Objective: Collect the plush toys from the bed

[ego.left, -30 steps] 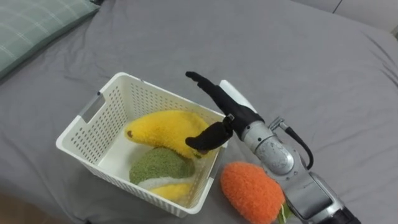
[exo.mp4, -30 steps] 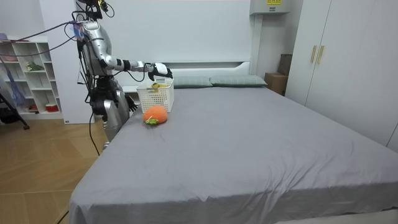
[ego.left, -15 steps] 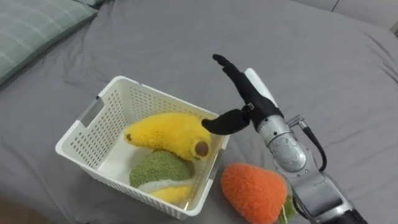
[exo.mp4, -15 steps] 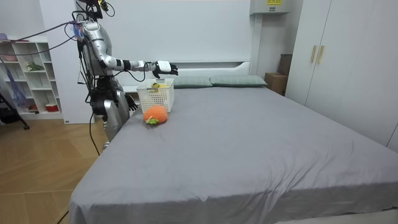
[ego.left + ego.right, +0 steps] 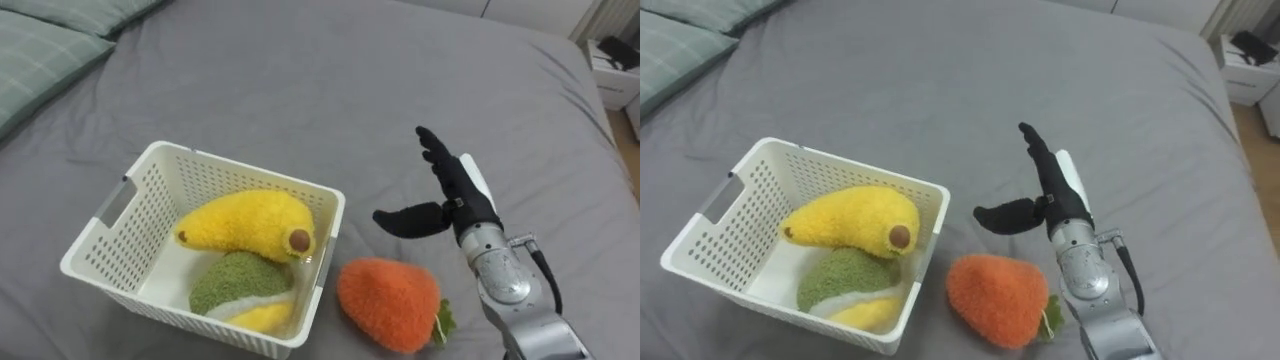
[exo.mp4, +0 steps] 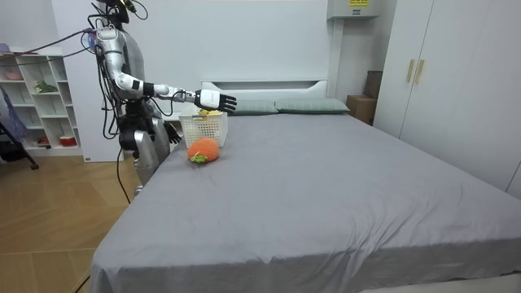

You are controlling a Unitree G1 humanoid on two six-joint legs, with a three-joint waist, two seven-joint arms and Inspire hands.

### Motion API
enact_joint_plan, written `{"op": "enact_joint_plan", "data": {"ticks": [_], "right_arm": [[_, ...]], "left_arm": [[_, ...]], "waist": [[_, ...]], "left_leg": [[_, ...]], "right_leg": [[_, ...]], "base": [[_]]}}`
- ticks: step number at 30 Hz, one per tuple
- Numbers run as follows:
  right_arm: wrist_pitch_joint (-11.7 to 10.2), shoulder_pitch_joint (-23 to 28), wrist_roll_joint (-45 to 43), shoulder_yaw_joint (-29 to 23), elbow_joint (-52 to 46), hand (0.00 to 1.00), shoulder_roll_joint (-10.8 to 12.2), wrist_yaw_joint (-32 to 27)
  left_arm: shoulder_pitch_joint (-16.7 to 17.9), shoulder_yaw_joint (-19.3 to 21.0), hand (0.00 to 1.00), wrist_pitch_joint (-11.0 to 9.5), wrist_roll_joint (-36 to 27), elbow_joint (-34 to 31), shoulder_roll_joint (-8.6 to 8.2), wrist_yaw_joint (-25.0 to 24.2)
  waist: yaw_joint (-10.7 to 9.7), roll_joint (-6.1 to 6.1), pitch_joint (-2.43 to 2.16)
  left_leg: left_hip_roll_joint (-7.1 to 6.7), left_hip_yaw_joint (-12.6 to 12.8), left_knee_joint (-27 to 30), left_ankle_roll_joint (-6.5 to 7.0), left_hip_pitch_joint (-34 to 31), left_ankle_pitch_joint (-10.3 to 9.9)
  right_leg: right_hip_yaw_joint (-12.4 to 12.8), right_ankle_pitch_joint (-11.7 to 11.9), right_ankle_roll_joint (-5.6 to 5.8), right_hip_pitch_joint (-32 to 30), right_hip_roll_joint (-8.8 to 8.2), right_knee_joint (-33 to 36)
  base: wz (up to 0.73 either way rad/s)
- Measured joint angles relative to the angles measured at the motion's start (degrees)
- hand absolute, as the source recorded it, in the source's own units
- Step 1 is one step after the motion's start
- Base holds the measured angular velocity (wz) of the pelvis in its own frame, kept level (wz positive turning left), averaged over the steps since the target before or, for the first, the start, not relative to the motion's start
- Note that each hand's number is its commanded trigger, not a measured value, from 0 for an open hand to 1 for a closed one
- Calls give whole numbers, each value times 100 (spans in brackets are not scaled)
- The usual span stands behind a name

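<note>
A white plastic basket with little holes (image 5: 250, 172) sits on the big bed with the grey sheet (image 5: 300, 80). Two toys lie inside the basket. One is a soft yellow banana toy (image 5: 240, 222) with a brown tip. It lies across the middle of the basket. The other is a fuzzy round green toy with a white and yellow edge (image 5: 235, 280). It lies in the near corner, just under the banana and touching it.

A fluffy orange toy with a small green leaf (image 5: 388, 303) is not in the basket. It lies on the sheet just beside the basket's near right corner.

The robot's right hand (image 5: 455, 190) is up in the air over the sheet, to the right of the basket and behind the orange toy. It holds nothing. Its fingers (image 5: 430, 150) are straight and spread apart, and the thumb sticks out toward the basket.

A pale green checked pillow (image 5: 40, 50) lies at the far left.

In the room view the robot stands by the side of the bed, near the pillows, with its right arm held out over the bed. The left hand (image 6: 171, 130) hangs low by the bed's edge. Its fingers are open.
</note>
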Motion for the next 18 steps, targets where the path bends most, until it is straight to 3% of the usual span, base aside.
{"op": "enact_joint_plan", "data": {"ticks": [2,9,18], "right_arm": [[-1,20,-12,-1,-1,0,0,0],[-63,220,-9,-5,44,0,2,8],[-119,632,-277,-8,554,0,196,192]], "left_arm": [[4,8,0,34,1,0,-19,0],[19,8,0,107,1,2,-61,25],[43,-8,0,107,-6,16,-137,185]], "waist": [[-39,46,13],[-73,105,-28],[-192,166,-62]], "left_leg": [[9,67,-4,5,-22,-5],[16,65,-9,-5,-21,-23],[19,52,5,-5,-84,-26]], "right_leg": [[23,3,-1,-29,1,-12],[27,2,0,-25,13,-37],[42,1,2,-41,18,-43]], "base": [[-7],[-1],[0]]}}
